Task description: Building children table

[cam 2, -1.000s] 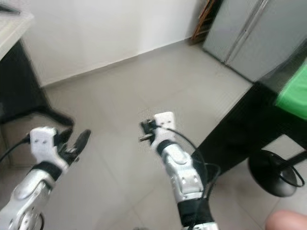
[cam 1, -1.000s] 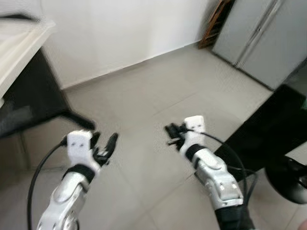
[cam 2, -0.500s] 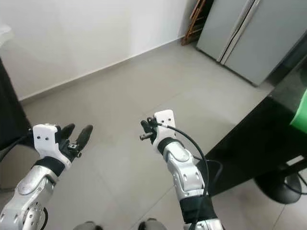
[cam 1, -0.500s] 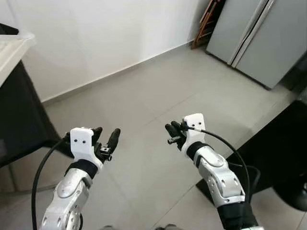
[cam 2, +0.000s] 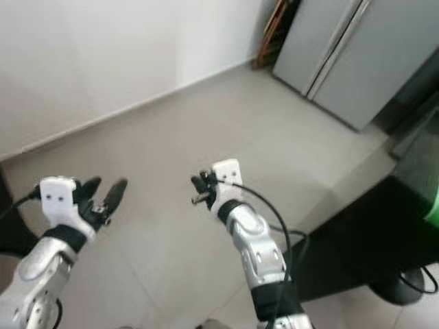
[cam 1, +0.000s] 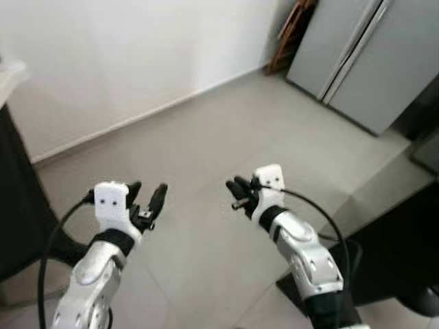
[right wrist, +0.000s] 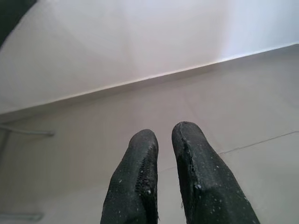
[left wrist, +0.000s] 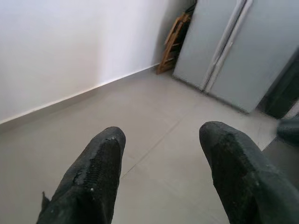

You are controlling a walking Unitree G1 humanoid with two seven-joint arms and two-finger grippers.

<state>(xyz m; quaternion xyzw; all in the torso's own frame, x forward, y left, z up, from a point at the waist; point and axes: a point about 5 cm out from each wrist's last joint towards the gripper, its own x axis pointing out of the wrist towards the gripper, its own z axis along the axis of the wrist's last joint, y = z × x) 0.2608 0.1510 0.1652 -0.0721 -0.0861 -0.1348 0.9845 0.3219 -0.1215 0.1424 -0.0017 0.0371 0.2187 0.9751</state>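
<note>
Both silver arms are held out in front of me over a grey tiled floor (cam 1: 206, 137). My left gripper (cam 1: 147, 190) hangs above bare tiles, open, with a wide gap between its black fingers (left wrist: 100, 163) and nothing in it. Beside it, my right gripper (cam 1: 234, 186) also points forward over the floor. Its two fingertips (right wrist: 142, 149) are pressed close together, shut and empty. No table parts can be seen.
A white wall (cam 1: 137, 55) runs across the back. Tall grey doors (cam 1: 363, 62) stand at the back right, with a folded wooden frame (cam 1: 291, 31) leaning beside them. Black furniture (cam 1: 394, 253) sits close on my right, dark furniture (cam 1: 17, 205) on my left.
The whole view has swung and shifted, so the camera moved; the dark furniture on the left has slid further out of frame. Both arms moved along with it.
</note>
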